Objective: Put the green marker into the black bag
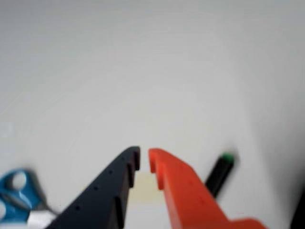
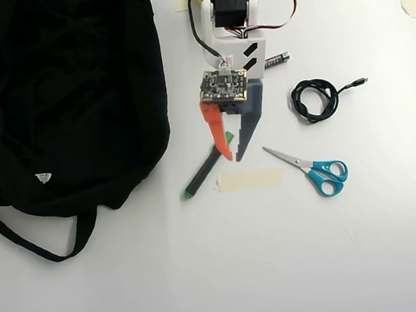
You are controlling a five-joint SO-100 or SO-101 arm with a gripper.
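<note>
Gripper (image 2: 233, 155) nearly closed, empty; green marker (image 2: 202, 171) laid diagonally beside orange finger, seemingly not straddled.

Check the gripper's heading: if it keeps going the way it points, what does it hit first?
Likely the beige tape strip on the table. The gripper points at it in both views; the green marker lies just to the side. Height is unclear.

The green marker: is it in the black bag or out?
Out. The green marker lies on the table beside the black bag, partly under the gripper.
</note>
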